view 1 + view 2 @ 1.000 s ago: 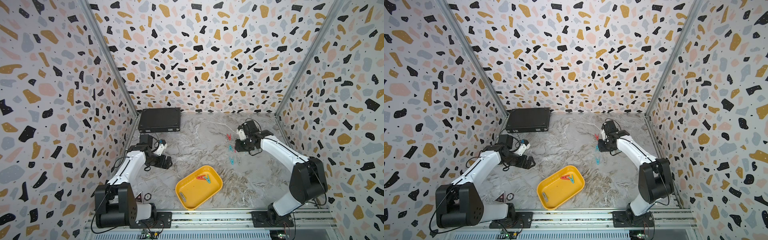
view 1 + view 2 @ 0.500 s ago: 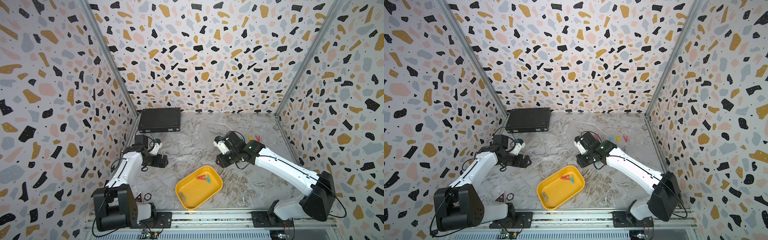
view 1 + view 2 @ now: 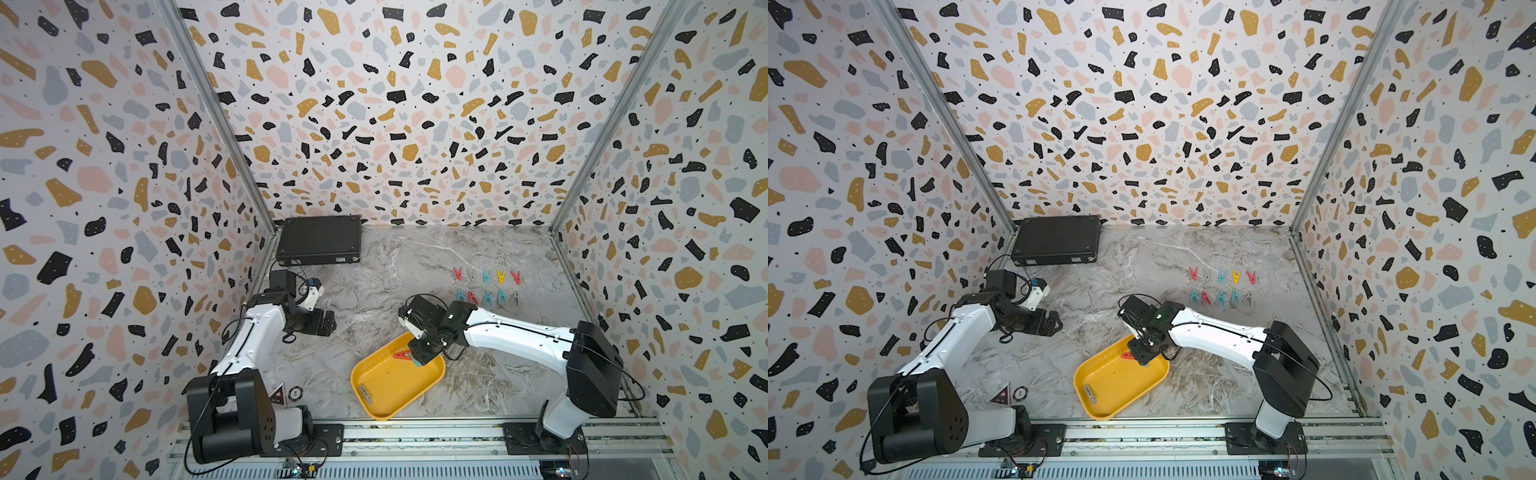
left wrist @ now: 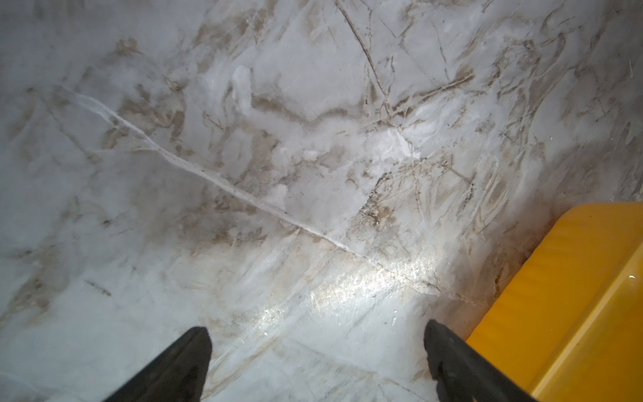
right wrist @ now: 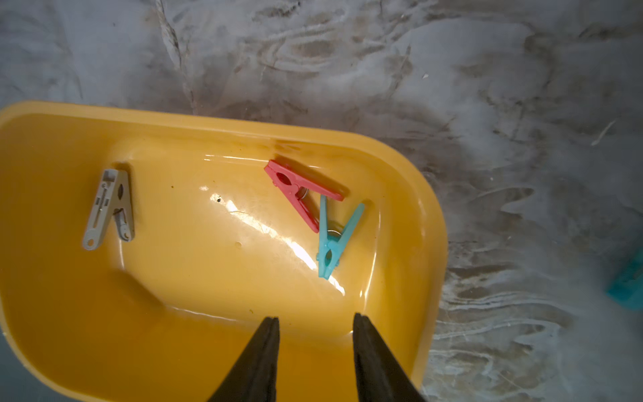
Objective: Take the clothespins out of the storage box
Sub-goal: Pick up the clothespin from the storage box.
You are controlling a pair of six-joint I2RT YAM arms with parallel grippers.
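The right gripper (image 5: pixel 315 318), come back from the far right of the worktop (image 3: pixel 395 270), now hangs with jaws apart and empty over the storage box (image 3: pixel 376 411) near the front edge, so the grey clothespin (image 5: pixel 109 209), red clothespin (image 5: pixel 299 195) and teal clothespin (image 5: pixel 334 240) inside are next, while the left gripper (image 4: pixel 316 327) waits wide open and the rows of clothespins (image 3: pixel 486 286) lie further back.

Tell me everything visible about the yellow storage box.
The storage box is a shallow, glossy yellow plastic tray, rectangular with rounded corners, low walls and no lid. It sits flat on the marbled table, angled to its edges. Inside lie a red clothespin and a teal clothespin close together near one corner, and a grey clothespin apart. The right gripper hovers above it, open and empty.
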